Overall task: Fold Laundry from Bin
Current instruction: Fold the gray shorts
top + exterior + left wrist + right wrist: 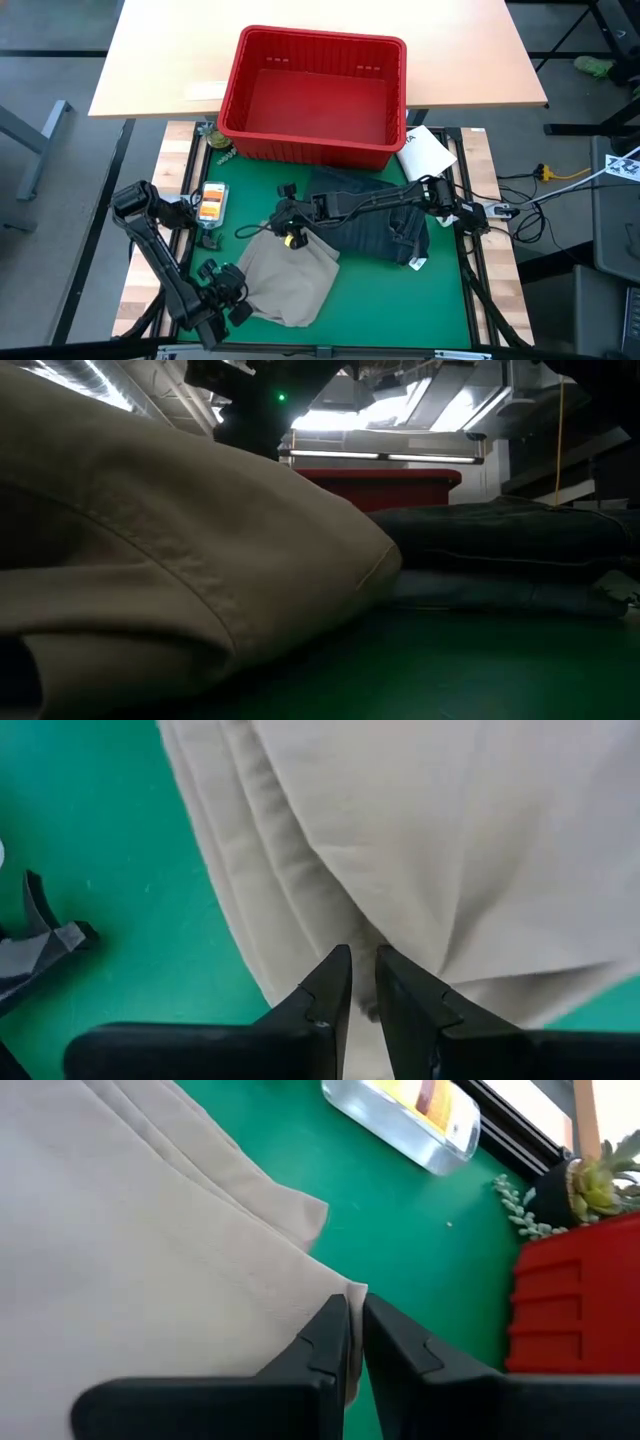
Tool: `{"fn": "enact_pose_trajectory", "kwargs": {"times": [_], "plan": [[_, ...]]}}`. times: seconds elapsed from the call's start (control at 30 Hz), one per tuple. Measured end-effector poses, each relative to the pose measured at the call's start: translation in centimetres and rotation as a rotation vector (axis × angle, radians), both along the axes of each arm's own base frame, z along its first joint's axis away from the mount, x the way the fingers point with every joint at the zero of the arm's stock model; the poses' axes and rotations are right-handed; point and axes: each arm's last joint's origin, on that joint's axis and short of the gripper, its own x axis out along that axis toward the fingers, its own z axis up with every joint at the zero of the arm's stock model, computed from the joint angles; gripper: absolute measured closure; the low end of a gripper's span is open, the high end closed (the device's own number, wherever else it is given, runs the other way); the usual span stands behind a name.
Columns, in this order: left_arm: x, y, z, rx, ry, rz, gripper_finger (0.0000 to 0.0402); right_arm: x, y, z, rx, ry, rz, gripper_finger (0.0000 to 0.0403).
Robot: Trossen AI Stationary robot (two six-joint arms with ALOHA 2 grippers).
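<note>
The tan khaki trousers (290,275) lie folded in several layers on the green mat, filling the near left of the low view (180,560). Dark blue jeans (375,225) lie beside them toward the right, flat on the mat (500,540). The red bin (300,150) stands at the mat's far edge. My left gripper (240,300) is at the khakis' near left edge, its fingers (340,980) nearly together on the cloth. My right gripper (290,238) is at their far edge, shut on a corner. My left gripper pinches the khakis' folded edge (365,945) between its two fingers, slanting down from the near left. How many layers it has cannot be told. The cloth lies on the mat. My right gripper pinches a corner of the khakis' far edge (352,1295) between its two fingers, slanting down from the right. The corner sits slightly raised, and the rest of the cloth lies on the mat.
A white packet (425,152) lies at the far right, by the bin. A clear box with an orange label (212,205) lies on the mat's left (410,1110), and a small plant (590,1180) stands by the bin's left corner. Bare green mat shows at the near right.
</note>
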Motion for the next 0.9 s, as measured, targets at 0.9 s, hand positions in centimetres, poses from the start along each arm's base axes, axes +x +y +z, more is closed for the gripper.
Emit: {"fn": "enact_pose_trajectory", "kwargs": {"times": [0.9], "plan": [[-0.46,-1.0,0.74,-0.159,0.259,-0.125,0.0273,0.03,0.08,0.02,0.01,-0.004,0.01,0.0211]]}}
